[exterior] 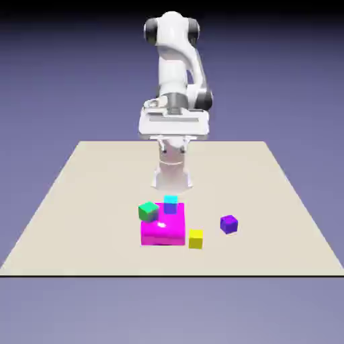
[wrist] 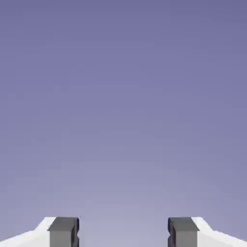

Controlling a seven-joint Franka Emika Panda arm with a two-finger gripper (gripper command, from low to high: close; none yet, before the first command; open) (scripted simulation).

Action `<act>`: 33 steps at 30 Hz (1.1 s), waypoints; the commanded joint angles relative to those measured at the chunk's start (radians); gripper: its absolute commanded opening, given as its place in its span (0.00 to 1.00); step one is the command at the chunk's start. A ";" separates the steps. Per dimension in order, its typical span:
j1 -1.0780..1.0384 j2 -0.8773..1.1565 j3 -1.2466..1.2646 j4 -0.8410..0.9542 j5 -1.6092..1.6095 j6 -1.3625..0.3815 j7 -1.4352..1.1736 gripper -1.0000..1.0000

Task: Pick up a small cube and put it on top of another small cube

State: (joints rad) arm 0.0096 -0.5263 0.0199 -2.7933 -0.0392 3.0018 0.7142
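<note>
Beige surface (exterior: 80,201) under a plain blue-violet backdrop, cubes clustered near the middle, end effector (wrist: 123,234) raised well above and behind them.

Large magenta cube (exterior: 163,228) sitting on the surface, with a small green cube (exterior: 148,211) tilted at its upper corner toward the exterior view's left and a small cyan cube (exterior: 170,203) at its far top edge. Small yellow cube (exterior: 195,238) just beside the magenta one toward the exterior view's right; small purple cube (exterior: 228,224) farther right, apart from the rest. White arm (exterior: 176,74) folded upright at the far edge, hand held level high over the base. Grey fingertips (wrist: 63,231) spread wide apart in the hand view, nothing between them, only backdrop ahead, no cube in sight.
</note>
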 commanded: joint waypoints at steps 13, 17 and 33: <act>-0.025 0.471 0.214 0.180 -0.423 -0.379 -0.289 0.50; -0.033 0.616 0.280 0.235 -0.553 -0.496 -0.378 0.50; -0.032 0.830 0.301 0.302 -0.764 -0.564 -0.401 0.00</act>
State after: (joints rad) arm -0.0221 0.3037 0.3209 -2.4909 -0.8009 2.4375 0.3119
